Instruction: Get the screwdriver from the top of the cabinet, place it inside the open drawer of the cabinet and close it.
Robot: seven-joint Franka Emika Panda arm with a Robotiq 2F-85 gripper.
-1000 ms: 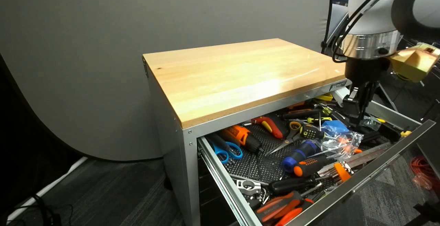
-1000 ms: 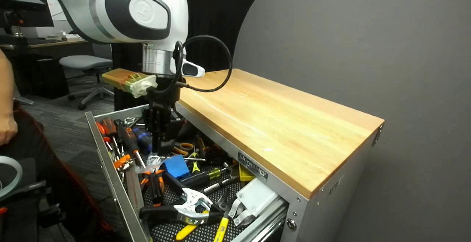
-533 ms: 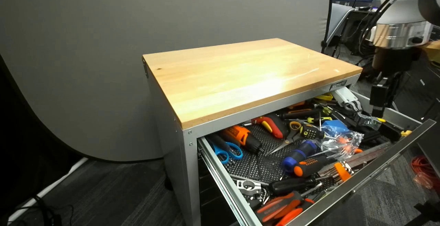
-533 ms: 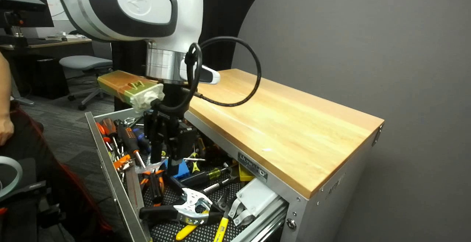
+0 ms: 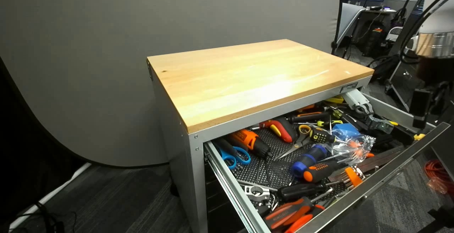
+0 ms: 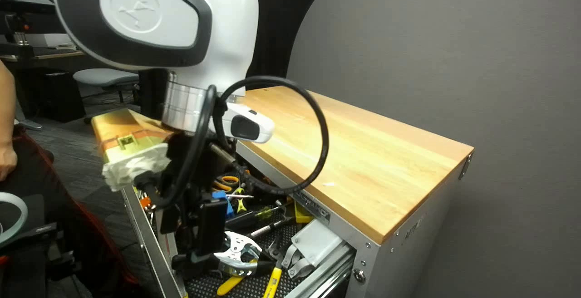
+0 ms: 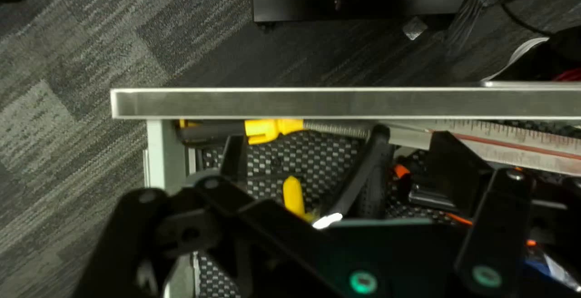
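The grey metal cabinet (image 5: 173, 144) has a light wooden top (image 5: 248, 77). Its uppermost drawer (image 5: 376, 178) is pulled out and full of tools. Among them, in an exterior view, lies a stubby black screwdriver (image 5: 321, 136) with small yellow marks, beside the scissors. It cannot be made out in the wrist view. Over the drawer's front corner hangs my gripper (image 7: 343, 164), inside the front wall (image 7: 317, 103). Its fingers (image 7: 454, 171) are spread wide and hold nothing. In an exterior view the gripper (image 6: 186, 243) hides part of the drawer's contents.
Below the gripper lie a large black spring clamp (image 6: 240, 248) and a steel ruler (image 7: 513, 144). Yellow-handled pliers (image 6: 273, 282) and a white box (image 6: 315, 243) are by the side rail. A person's arm (image 6: 7, 130) shows at one edge.
The gripper's fingers have spread apart. My arm has moved away from the wooden top, along the drawer to its front corner. The screwdriver, drawer and tools have stayed put.
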